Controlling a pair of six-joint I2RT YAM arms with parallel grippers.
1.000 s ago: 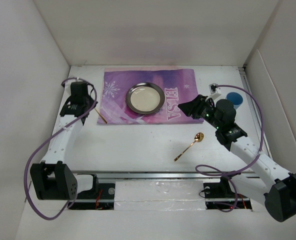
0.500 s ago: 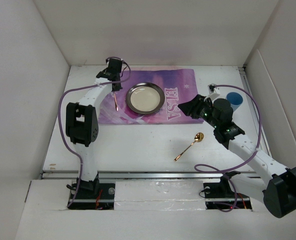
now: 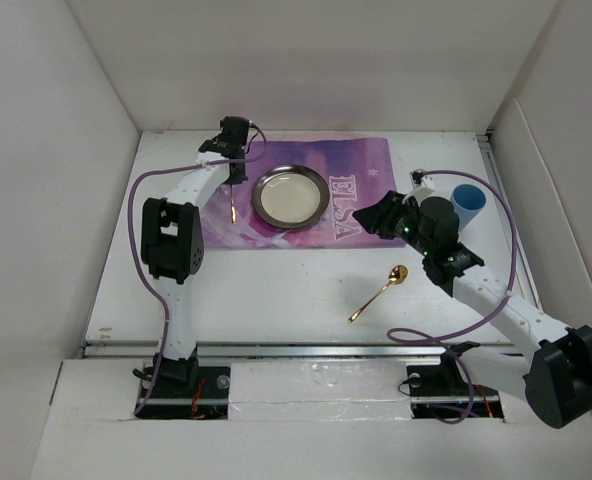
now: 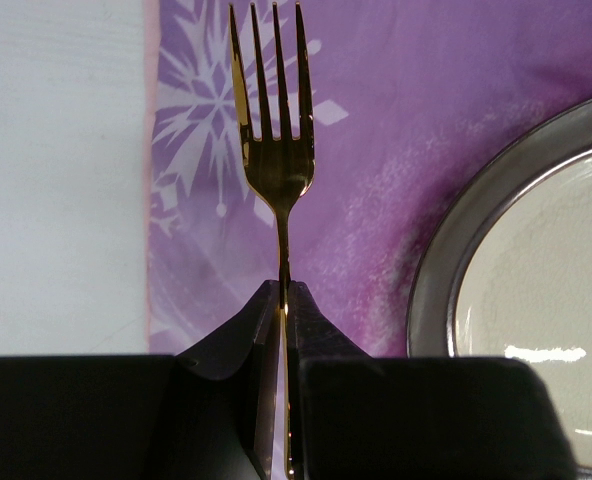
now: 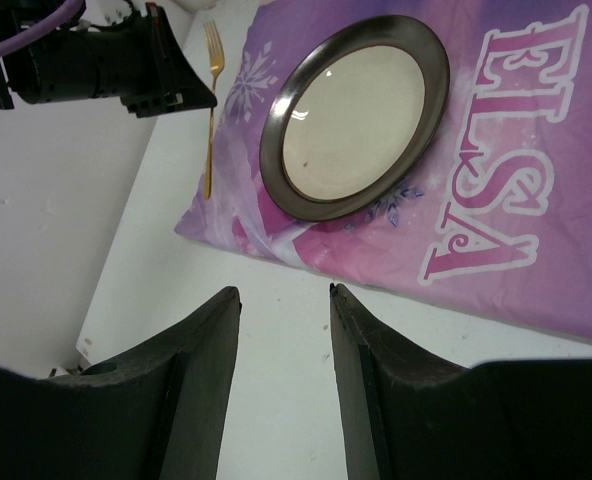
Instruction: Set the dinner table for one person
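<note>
- White and mostly bare, the dinner table [image 3: 276,300] fills the overhead view from the arm bases at the bottom to the back wall.
- At its upper centre lies a purple placemat [image 3: 366,165] printed "ELSA", with a round metal plate [image 3: 290,195] on the mat's left half.
- Left gripper [image 4: 284,300] is clamped on the handle of a gold fork [image 4: 276,160]. The tines point up the wrist frame, over the snowflake print, between the mat's left edge and the plate rim.
- Whether the fork rests on the mat or hangs just above it cannot be told.
- Step in hand, as I judge it: laying the fork beside the plate. Done well, it goes down level, handle parallel to the mat's edge and apart from the rim, the jaws parting only once the metal lies flat.
- The lift after release should be straight up, lest a finger drag the handle askew.
- Right gripper [image 5: 281,300] hangs empty with its jaws apart, centre right of the overhead view, near the mat's right end.
- Outward again, a gold spoon [image 3: 379,292] lies on bare table below the mat, lower right of centre, and a blue cup [image 3: 468,198] stands at the far right, off the mat.
</note>
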